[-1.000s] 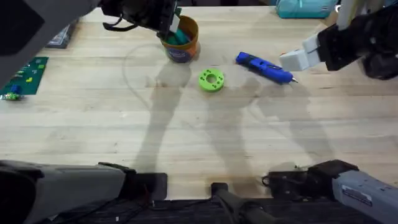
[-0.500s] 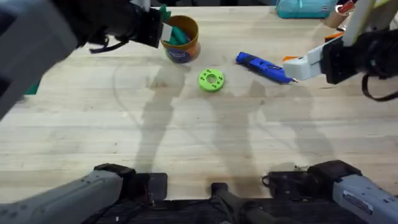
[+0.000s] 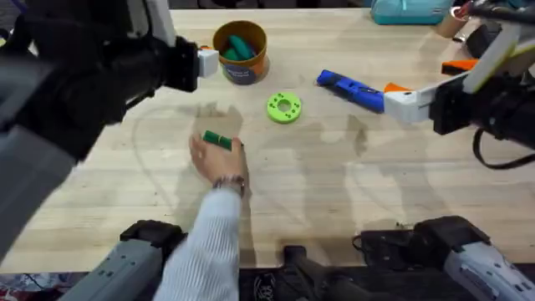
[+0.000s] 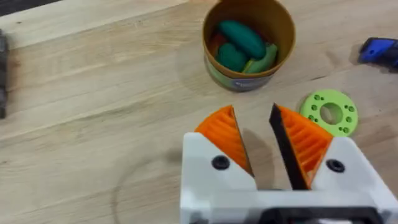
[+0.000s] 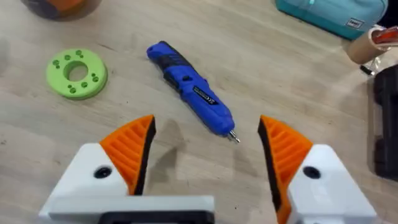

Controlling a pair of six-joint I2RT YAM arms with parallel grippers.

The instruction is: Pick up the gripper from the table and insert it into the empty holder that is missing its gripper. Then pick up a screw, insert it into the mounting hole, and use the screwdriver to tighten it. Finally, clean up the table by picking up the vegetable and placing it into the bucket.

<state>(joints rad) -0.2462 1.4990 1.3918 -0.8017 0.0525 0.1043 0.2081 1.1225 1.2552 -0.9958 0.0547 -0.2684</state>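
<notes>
While a person's hand (image 3: 216,159) sets a dark-green vegetable (image 3: 217,140) on the table (image 3: 334,209), keep both arms back. Your left gripper (image 4: 259,146) is slightly parted, your right gripper (image 5: 205,152) wide apart above the screwdriver (image 5: 189,87); the bucket (image 3: 240,52) stands beyond.

- Left gripper (image 4: 256,144): white body, two dark round screws, orange ribbed pads (image 4: 306,141) with black inner faces.
- Right gripper (image 5: 205,149): white body, orange ribbed pads (image 5: 129,147), a dark screw on each finger.
- Arms: black links, black cables; grey bases.
- Person's hand (image 3: 213,159): white ribbed sleeve, a wristband.
</notes>
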